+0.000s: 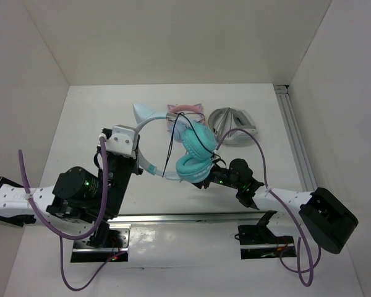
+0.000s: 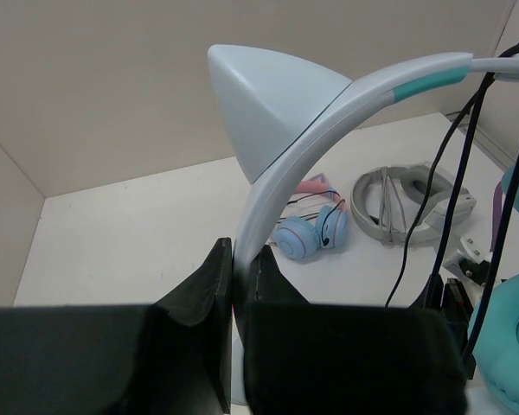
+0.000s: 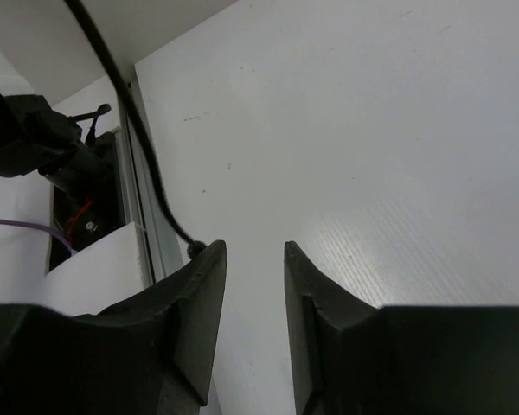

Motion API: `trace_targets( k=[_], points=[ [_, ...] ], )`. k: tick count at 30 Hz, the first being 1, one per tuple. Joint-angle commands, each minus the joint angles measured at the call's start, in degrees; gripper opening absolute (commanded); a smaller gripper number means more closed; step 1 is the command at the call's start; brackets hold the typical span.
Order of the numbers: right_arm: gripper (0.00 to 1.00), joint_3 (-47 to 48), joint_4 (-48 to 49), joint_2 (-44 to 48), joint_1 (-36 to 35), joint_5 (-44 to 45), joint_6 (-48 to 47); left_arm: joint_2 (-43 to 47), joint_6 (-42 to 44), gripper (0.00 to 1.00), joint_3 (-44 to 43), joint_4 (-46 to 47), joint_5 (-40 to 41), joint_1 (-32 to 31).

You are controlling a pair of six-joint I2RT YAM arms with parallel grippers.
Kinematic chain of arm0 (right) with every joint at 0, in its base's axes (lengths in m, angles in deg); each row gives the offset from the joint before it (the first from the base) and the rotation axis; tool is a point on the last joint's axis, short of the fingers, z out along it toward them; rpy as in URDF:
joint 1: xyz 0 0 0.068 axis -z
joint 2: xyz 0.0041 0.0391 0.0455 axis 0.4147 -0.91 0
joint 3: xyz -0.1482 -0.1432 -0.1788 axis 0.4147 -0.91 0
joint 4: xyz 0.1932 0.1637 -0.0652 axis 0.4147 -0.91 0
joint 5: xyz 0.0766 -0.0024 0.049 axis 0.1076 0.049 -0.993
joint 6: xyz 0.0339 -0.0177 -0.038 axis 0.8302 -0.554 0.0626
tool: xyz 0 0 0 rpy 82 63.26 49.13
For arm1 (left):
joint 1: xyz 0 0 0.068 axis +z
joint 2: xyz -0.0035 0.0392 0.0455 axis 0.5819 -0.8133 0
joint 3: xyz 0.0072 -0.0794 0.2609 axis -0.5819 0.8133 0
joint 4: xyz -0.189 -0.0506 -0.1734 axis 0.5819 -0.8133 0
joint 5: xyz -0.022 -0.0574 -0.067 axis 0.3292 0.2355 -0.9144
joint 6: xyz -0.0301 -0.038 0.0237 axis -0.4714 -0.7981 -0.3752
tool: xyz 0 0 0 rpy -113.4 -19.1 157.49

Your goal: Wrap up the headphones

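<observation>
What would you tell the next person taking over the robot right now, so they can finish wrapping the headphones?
Grip: the left pincer is shut on the headband of the teal headphones.
Free: the right pincer is open with nothing between its fingers. The black cable runs just beside one finger.
Done: the headphones are gripped, and the cable hangs down from the band.
Left: catch the loose cable with the right pincer and wind it round the headphones. How many turns are on already cannot be told.
</observation>
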Motion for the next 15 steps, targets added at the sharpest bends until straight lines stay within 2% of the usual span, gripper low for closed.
trace_targets(
  k=[1,4,11,15],
  points=[
    [0.42,-0.1,4.1,1.5,-0.4,0.4,-0.7,1.7,-1.2,0.0,-0.7,6.6,3.9,-0.2],
    [0.52,-0.1,3.5,1.5,-0.4,-0.7,-0.7,1.7,-1.2,0.0,-0.7,6.6,3.9,-0.2],
    [0.53,-0.2,4.9,2.8,-1.4,-2.7,0.5,1.7,-1.2,0.0,-0.7,6.6,3.9,-0.2],
    [0.53,-3.8,7.4,8.2,-1.9,9.7,2.8,1.7,-1.2,0.0,-0.7,6.6,3.9,-0.2]
  ],
)
